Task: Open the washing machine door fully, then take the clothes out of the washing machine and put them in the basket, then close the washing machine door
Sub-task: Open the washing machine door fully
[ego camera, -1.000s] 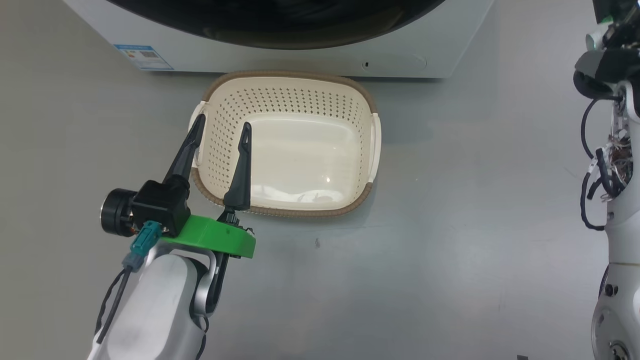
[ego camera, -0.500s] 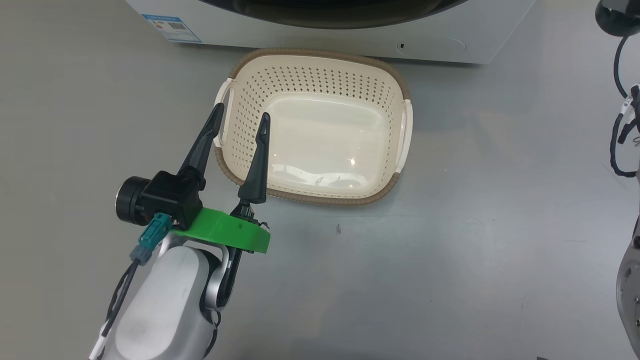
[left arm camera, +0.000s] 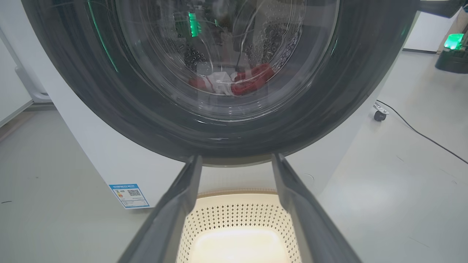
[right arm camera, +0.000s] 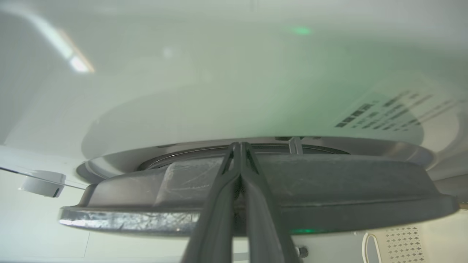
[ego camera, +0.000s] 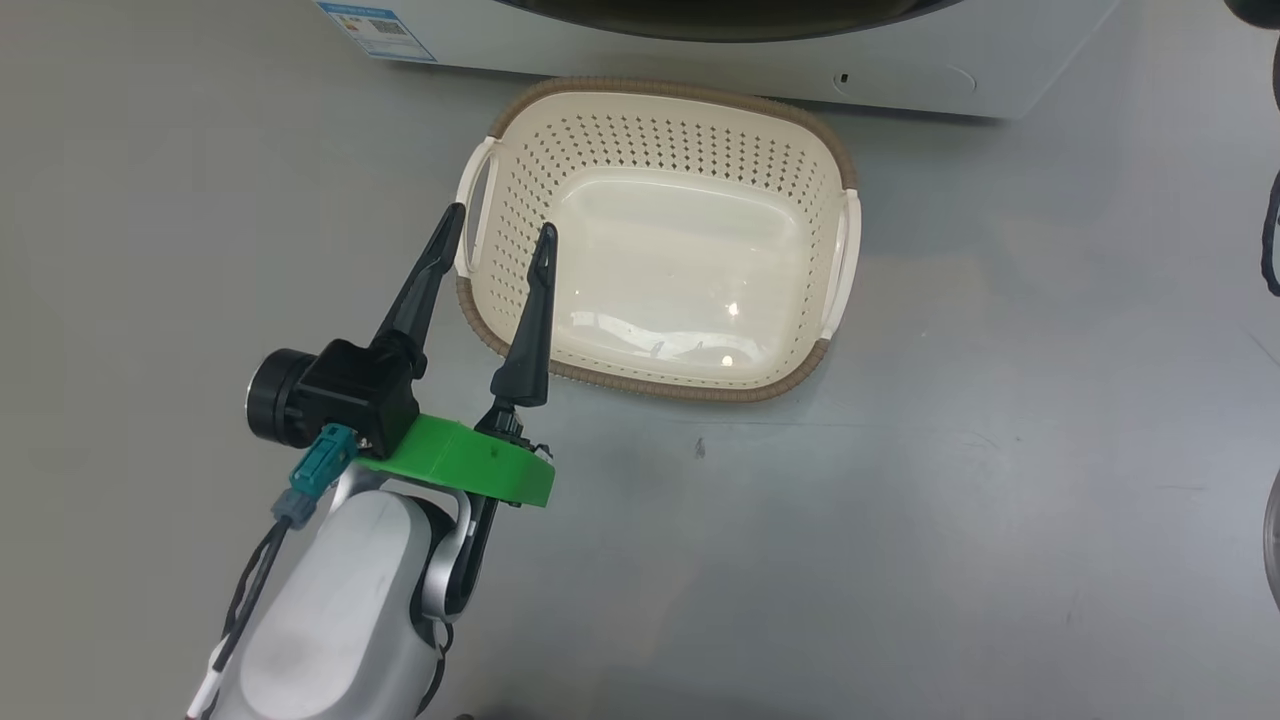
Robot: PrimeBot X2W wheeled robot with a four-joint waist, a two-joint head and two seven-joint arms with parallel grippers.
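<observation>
The cream basket (ego camera: 700, 140) stands on the grey floor right in front of the white washing machine (ego camera: 560, 55). My left gripper (ego camera: 500, 220) hangs open and holds nothing over the basket's left rim and handle. In the left wrist view the open left gripper (left arm camera: 237, 157) faces the black round door (left arm camera: 109, 91), and the red clothes (left arm camera: 248, 82) show through its glass bowl, with the basket (left arm camera: 237, 212) below. My right gripper (right arm camera: 239, 146) is shut, its tips at the seam between the door's edge (right arm camera: 329, 190) and the white front.
A blue label (ego camera: 375, 15) marks the machine's lower left corner. A caster with a black cable (left arm camera: 380, 115) lies on the floor to the machine's right. Bare grey floor surrounds the basket. A corner of the basket (right arm camera: 402, 243) shows under the door.
The head camera has moved, shifting the whole picture right and up, so less of the machine shows and the right arm has slid off the right edge. My left gripper stays open over the basket's left rim.
</observation>
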